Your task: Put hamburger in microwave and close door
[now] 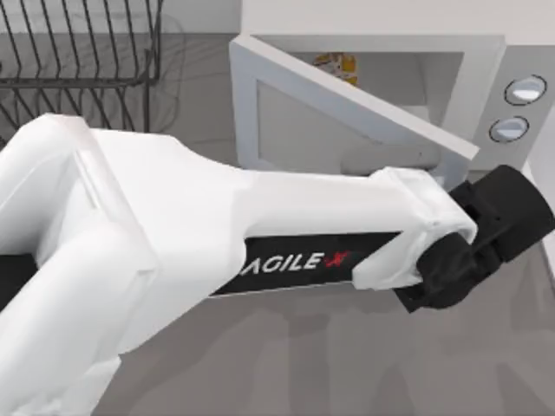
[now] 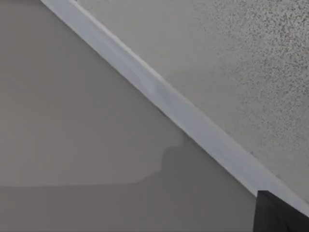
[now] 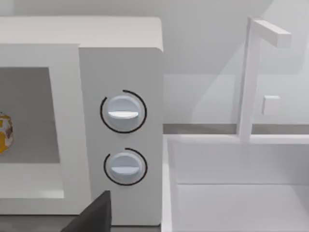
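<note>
With the hamburger [image 1: 336,66] inside the microwave [image 1: 486,52], the left gripper [image 1: 486,238], finger state unclear, sits against the half-open door's [image 1: 347,113] outer face.

"agilex" lettering in white with a red x, on the black band of the left arm [image 1: 260,225]

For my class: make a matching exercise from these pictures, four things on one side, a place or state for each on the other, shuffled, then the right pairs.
Things:
1. hamburger
2. door
3. left gripper
4. dish rack

Places or states:
A. top view's far left corner
B. inside the microwave
C. partly open
D. by the door's free edge

Pairs: 1-B, 2-C, 3-D, 4-A
</note>
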